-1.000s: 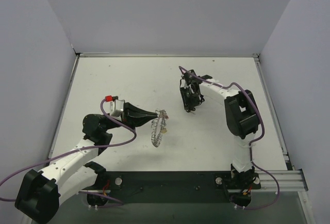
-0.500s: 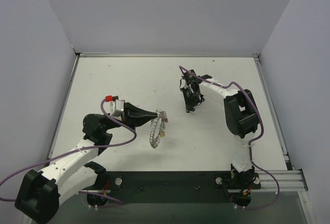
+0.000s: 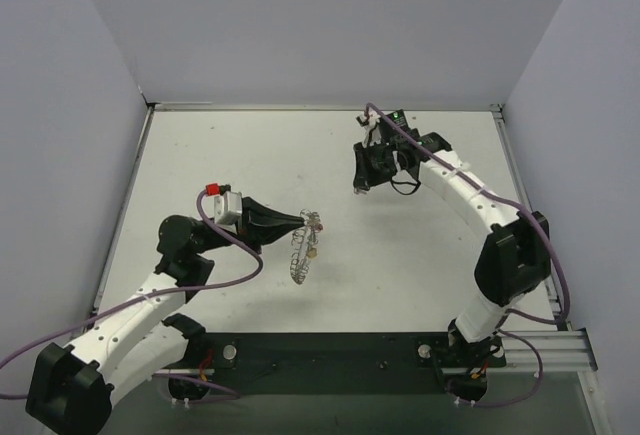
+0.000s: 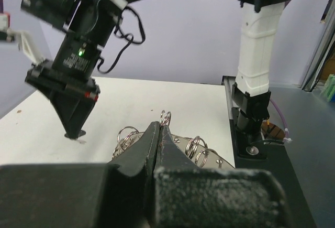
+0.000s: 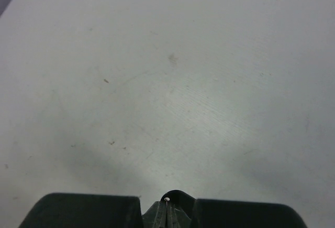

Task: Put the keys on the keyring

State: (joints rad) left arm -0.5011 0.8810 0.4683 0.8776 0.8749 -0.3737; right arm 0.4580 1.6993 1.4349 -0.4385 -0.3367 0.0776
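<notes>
Clearly the left gripper (image 3: 305, 221) is clenched on the keyring (image 3: 302, 252), which trails toward 6 o'clock; at its 2 o'clock, the right gripper (image 3: 361, 188) is pinched shut.

Two arms are counted, a left arm (image 3: 150, 295) and a right arm (image 3: 480, 205), each ending in one gripper, so two in all: the left gripper (image 3: 300, 221) and the right gripper (image 3: 360, 187), with one purple cable (image 3: 225, 271) seen along each arm. One keyring (image 3: 300, 257) and one white surface (image 3: 420, 255) are counted, and at least four small wire loops (image 4: 166, 118) can be made out on the ring in the left wrist view. One small pale piece (image 3: 314, 251) is seen against the ring, though whether it is one of the keys cannot be told, and three walls (image 3: 320, 25) are counted around the surface.
</notes>
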